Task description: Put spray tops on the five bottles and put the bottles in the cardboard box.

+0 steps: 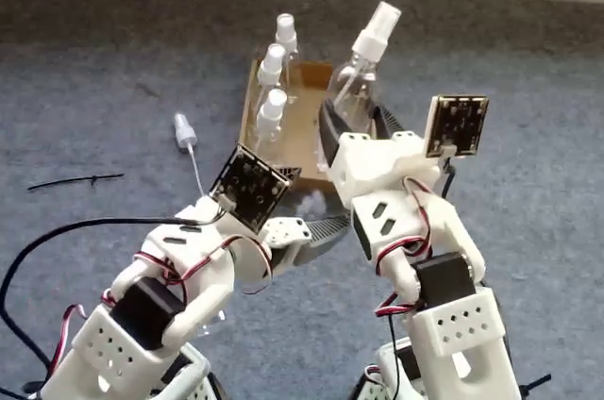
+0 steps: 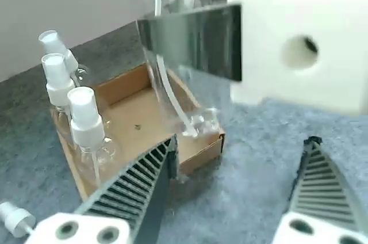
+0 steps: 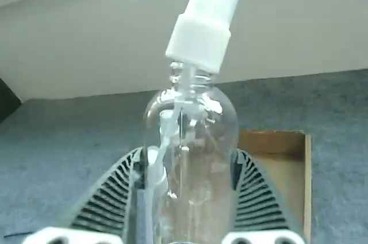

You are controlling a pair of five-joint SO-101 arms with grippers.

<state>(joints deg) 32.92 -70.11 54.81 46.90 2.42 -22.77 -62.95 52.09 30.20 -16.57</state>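
1. The right tool was clamped round the belly of a clear bottle, one finger pressed to each side. The spray top sat cocked on its neck and was perhaps not fully seated.
2. The bottle hung over the free side of the cardboard box. Its long axis was near upright, with the top leaning away from the arm.
3. Three capped bottles stood in a row along the box's other side, apart from the held one.
4. The left tool was wide open and held nothing. It sat well above the carpet, just short of the box, facing the held bottle.
5. The right arm was reared up with its wrist high. Bringing the bottle back to the left tool looked like the next move.
6. A loose spray top lay on the carpet beside the box.
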